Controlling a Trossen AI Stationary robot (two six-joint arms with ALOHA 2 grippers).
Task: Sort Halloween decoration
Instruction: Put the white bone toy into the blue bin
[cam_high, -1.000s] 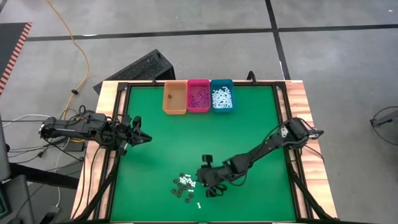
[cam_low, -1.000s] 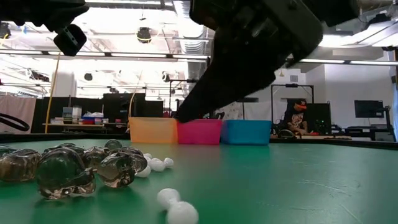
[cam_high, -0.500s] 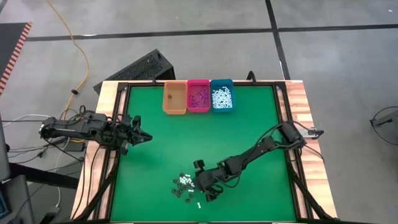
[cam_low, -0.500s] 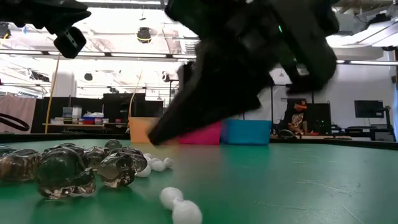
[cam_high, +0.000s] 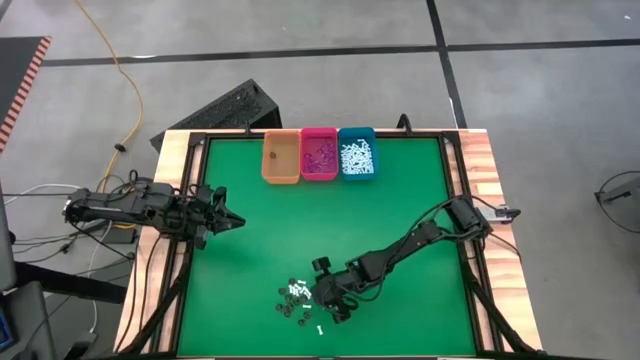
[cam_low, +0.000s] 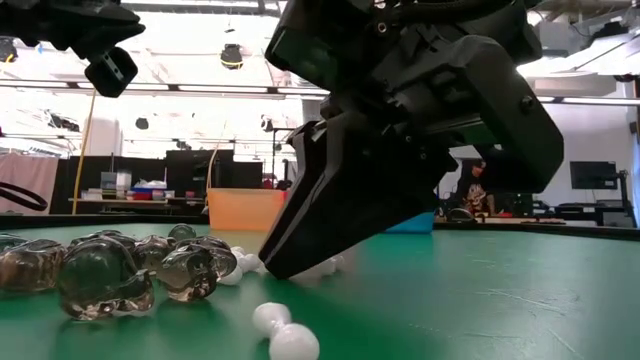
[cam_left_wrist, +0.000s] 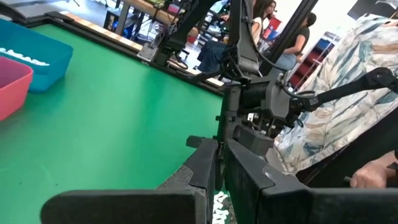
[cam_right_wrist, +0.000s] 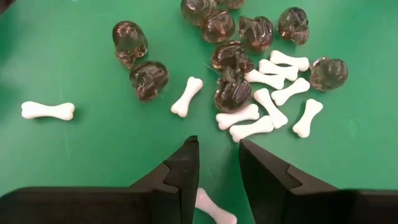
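While the white bones (cam_right_wrist: 250, 114) and smoky skulls (cam_right_wrist: 148, 78) lie heaped at six o'clock on the green worktop (cam_high: 400, 210), the right claw (cam_right_wrist: 219, 163) has dropped low over them, fingers apart and empty, so a pick looks imminent; the left claw (cam_high: 232, 221) waits closed at nine o'clock.

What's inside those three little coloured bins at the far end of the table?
From above, the teal bin holds white pieces, the pink bin purple ones, the orange bin just one dark piece. Anything buried beneath the heaps is hidden.
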